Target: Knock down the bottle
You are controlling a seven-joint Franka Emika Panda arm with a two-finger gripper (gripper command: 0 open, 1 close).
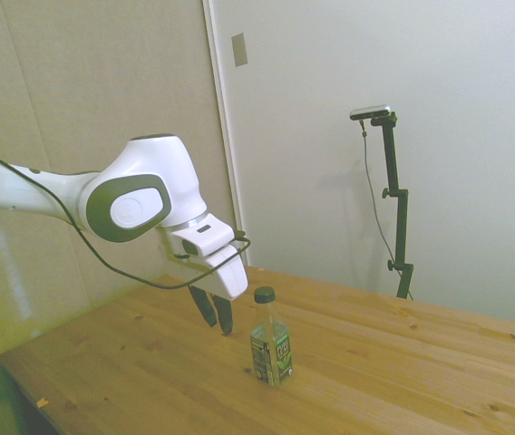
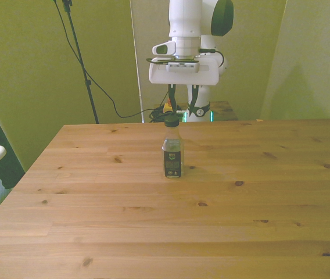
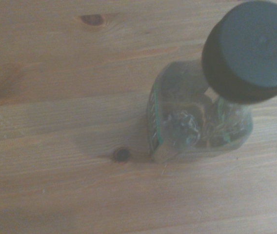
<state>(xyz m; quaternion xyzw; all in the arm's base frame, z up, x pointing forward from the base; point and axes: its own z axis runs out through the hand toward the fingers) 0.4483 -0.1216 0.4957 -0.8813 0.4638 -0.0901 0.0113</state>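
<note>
Bottle (image 1: 272,340) standing up on table (image 1: 403,362), looking light and tippy; gripper (image 1: 214,310) hanging beside it, fingers a bit apart, holding nothing; pushing near cap (image 3: 249,50) looking best

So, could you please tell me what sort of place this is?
Probably a robotics lab or test room: a white robot arm reaching over a wooden table that holds only a small bottle, with plain walls behind.
</note>
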